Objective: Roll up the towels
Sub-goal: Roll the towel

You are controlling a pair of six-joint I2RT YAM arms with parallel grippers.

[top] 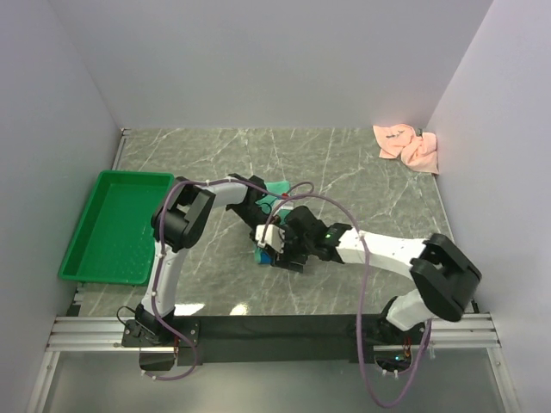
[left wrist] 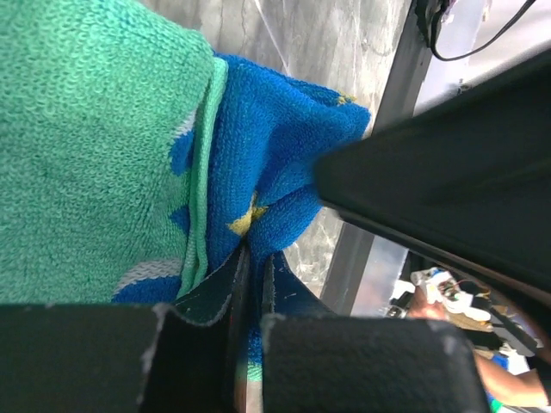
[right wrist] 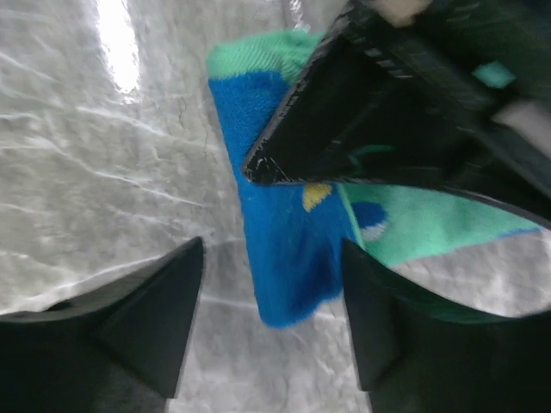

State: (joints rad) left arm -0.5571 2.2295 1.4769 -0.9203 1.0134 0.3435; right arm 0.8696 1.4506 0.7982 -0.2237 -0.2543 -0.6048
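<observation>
1. Left gripper [left wrist: 252,277]: we find its jaws pressed all but together, a fold of the teal towel [left wrist: 275,155] nipped between them. Blue pile bunches just beyond the tips, and green lies to one side.

2. Right gripper [right wrist: 271,258]: jaws well apart, holding nothing. The towel's blue end sits in the gap, with bare table [top: 362,172] showing on either side of it (no pad touches cloth, as far as we can see).

3. Governing relation: from the right wrist, the blue strip runs straight away from the fingers. Its long axis passes down the gap, so the jaws straddle its width, not its length. The free end points back toward the wrist, and the left arm's dark finger covers the far part. We judge that a closing here would take the end across its narrow way.

4. Overhead: both grippers meet at mid-table on the teal towel, its green corner toward the far side and its blue end toward the near side. Neither arm is the nearer.

5. Pink towel [top: 409,146]: crumpled in the far right corner, unrolled, well apart from both grippers. The right arm is nearer.
</observation>
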